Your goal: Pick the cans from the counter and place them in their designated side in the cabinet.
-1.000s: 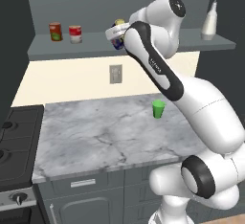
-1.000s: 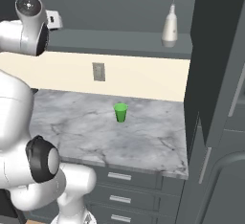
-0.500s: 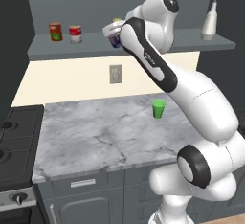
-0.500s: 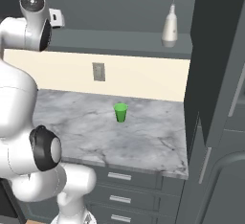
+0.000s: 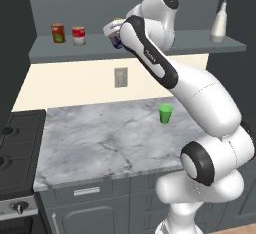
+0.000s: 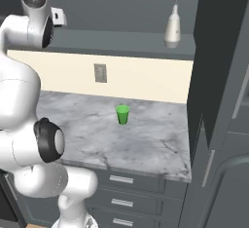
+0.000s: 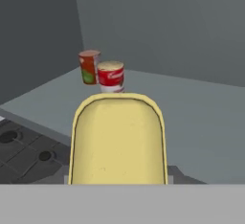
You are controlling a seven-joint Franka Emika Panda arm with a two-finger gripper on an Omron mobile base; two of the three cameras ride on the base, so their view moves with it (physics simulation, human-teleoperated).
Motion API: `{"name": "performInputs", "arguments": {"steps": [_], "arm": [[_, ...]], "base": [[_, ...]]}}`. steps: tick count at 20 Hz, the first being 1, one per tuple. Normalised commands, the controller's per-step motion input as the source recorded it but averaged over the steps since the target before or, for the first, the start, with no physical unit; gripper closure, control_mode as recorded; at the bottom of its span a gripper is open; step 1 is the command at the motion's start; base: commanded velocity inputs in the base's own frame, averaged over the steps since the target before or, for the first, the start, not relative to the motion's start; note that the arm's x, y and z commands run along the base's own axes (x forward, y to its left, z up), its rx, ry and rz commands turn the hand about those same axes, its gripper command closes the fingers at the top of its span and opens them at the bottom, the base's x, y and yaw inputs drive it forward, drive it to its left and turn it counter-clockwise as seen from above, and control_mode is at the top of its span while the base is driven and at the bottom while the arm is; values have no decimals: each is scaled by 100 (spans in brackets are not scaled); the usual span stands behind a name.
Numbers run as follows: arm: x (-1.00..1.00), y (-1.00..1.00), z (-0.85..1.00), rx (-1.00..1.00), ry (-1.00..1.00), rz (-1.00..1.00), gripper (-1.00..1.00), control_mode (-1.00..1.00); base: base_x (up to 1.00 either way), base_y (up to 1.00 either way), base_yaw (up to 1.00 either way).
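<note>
Grey kitchen here: marble counter (image 5: pixel 105 138) w/ just a green cup (image 5: pixel 165 113) on it, stove (image 5: pixel 15 148) off its left edge. Up top we've got the cabinet (image 5: pixel 75 53) shelf, red/green can (image 5: pixel 58 33) and red-white can (image 5: pixel 78 35) side by side near the left end, a white bottle (image 5: pixel 219 23) far right, and lots of bare shelf between. Gripper (image 5: pixel 113 28) is up at shelf height near the front lip, clamped on the blue can (image 5: pixel 117 41); its yellow top (image 7: pixel 118 139) sits right in front of the hand cam, just short of the other cans.
</note>
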Motion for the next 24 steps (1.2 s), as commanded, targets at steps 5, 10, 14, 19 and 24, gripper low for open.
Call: {"name": "performInputs", "arguments": {"steps": [5, 10, 14, 19, 24], "arm": [[22, 8, 0, 0, 3, -1, 100, -100], [20, 10, 0, 0, 3, -1, 100, -100], [20, 10, 0, 0, 4, -1, 100, -100], [21, 3, -1, 0, 3, -1, 100, -100], [24, 2, -3, 0, 3, -1, 100, -100]], "base": [[0, 0, 0], [0, 0, 0], [0, 0, 0], [0, 0, 0], [0, 0, 0]]}}
